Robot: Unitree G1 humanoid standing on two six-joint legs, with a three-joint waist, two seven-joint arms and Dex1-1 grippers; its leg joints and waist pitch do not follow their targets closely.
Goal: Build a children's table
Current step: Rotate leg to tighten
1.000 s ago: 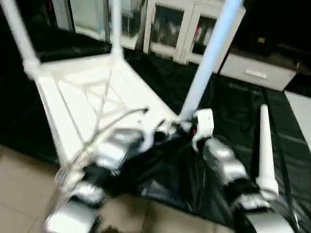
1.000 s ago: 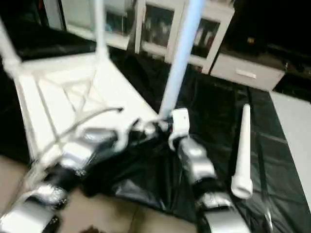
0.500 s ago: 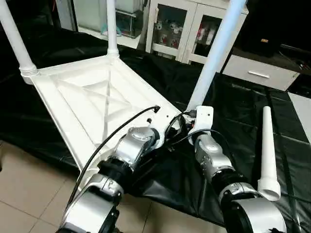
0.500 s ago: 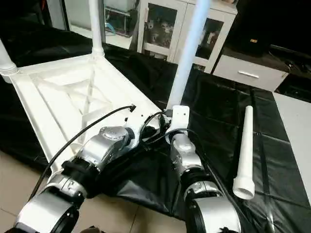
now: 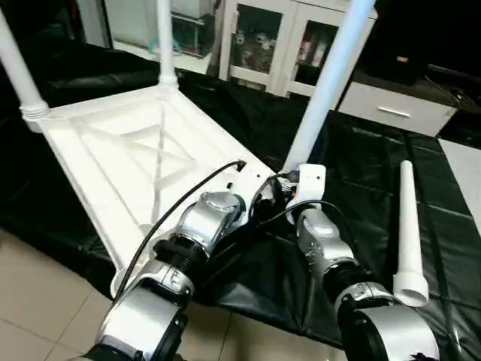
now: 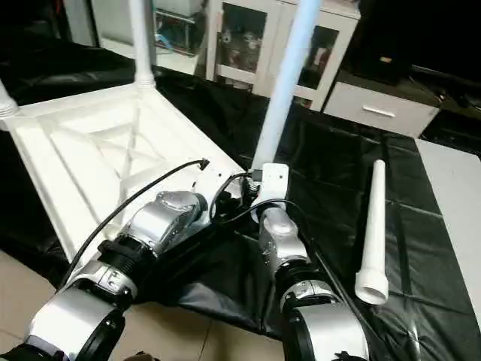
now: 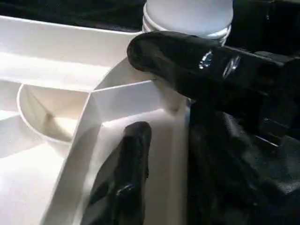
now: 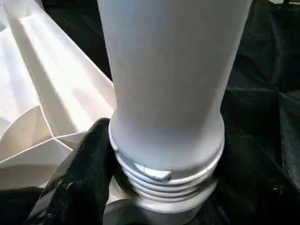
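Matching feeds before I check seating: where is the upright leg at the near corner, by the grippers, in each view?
Left eye view: near-corner leg slants from centre to top right.
Right eye view: same leg, centre to top.
Left wrist view: its ribbed base, beyond the corner wall.
Right wrist view: close up, mid-picture.
Shared landmark: the tabletop corner at its foot.

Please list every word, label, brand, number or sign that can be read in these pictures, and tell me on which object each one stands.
None can be read.
tabletop: plain white plastic, no text.
standing legs and loose leg: plain white, no marking.
cabinet behind: things behind its glass doors are too small and blurred to read.
black cover: no print.
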